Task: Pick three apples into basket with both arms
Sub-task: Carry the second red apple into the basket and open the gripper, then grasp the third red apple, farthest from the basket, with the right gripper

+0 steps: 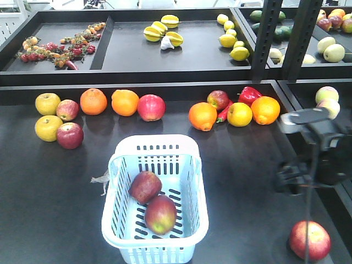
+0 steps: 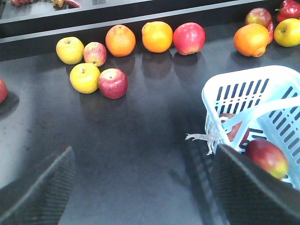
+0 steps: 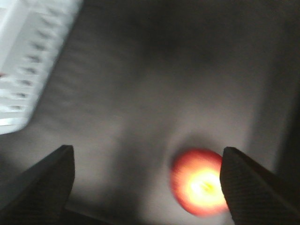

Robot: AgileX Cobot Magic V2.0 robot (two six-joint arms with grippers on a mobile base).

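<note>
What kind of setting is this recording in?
Likely a mock grocery produce stand: dark display trays hold sorted fruit such as lemons, with a shopping basket on the lower shelf.

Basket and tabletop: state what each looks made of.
Basket: looks like pale blue moulded plastic, smooth and slightly glossy, with even slots cut through walls and floor. Tabletop: a dark matte sheet showing faint fruit reflections; possibly laminate or painted board, hard to say.

Blurred apple by spread hand

Front camera looks down; wrist cameras share the basket.
</note>
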